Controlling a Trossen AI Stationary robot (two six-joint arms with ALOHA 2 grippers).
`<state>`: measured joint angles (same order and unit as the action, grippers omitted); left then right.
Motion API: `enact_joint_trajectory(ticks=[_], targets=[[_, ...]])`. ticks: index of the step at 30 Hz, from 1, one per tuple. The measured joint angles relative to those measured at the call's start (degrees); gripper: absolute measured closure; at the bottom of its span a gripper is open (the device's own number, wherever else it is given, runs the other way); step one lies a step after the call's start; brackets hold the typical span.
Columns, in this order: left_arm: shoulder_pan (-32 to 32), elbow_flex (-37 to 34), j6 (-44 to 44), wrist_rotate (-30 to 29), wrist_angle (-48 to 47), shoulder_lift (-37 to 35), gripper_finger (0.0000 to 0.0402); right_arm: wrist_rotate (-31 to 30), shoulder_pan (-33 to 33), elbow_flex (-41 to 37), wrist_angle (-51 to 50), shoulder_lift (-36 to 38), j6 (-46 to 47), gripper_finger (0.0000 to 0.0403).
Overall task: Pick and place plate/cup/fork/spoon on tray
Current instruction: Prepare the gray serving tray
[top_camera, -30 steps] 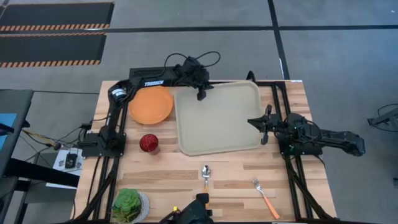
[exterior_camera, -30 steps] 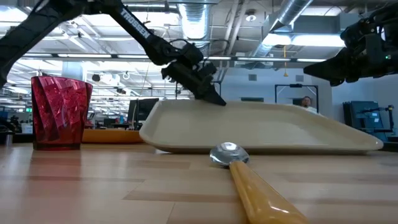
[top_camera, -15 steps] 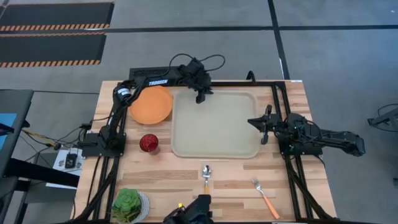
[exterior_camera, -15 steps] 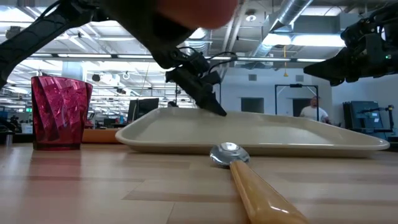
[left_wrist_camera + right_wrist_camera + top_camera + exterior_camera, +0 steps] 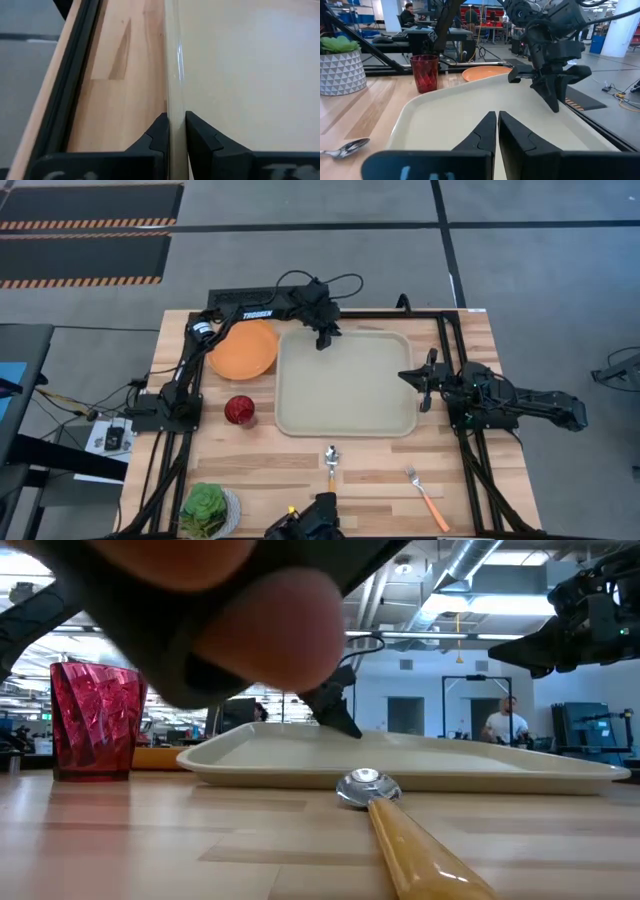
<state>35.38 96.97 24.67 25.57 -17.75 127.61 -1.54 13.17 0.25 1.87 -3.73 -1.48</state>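
Observation:
The beige tray lies flat on the table's middle. My left gripper is shut on its far rim. The orange plate lies left of the tray and the dark red cup stands nearer, by the tray's left near corner. The spoon and the fork lie on the wood near the front edge. My right gripper is shut and empty, raised above the tray's right rim. My left gripper pinches the tray's far rim, left of its middle, between its two fingers. One finger stands outside the rim and one inside it. The fingers come slanting down from the far side. The tray rests flat on the table.
A white pot with a green plant stands at the near left corner. Black frame rails run along the table's sides. A blurred dark and pinkish shape close to the low camera hides that view's upper left.
My left gripper has lowered the tray's far rim and swung the tray toward the table's left. The tray, tilted and skewed before, now lies flat and square. A blurred shape has come in front of the low camera.

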Motion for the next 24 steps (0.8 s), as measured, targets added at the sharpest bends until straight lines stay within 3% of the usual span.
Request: enact_joint_trajectory(ticks=[11, 24], targets=[[-0.3, 0.0, -3.0, -3.9, -0.2, 0.0, 0.0374, 0.0, 0.0, 0.0, 0.0, 0.0, 0.0, 0.0360], [-0.3, 0.0, 2.5, -0.7, -5.3, 0.0, 0.0363, 0.0, 0.0, 0.0, 0.0, 0.0, 0.0, 0.0360]])
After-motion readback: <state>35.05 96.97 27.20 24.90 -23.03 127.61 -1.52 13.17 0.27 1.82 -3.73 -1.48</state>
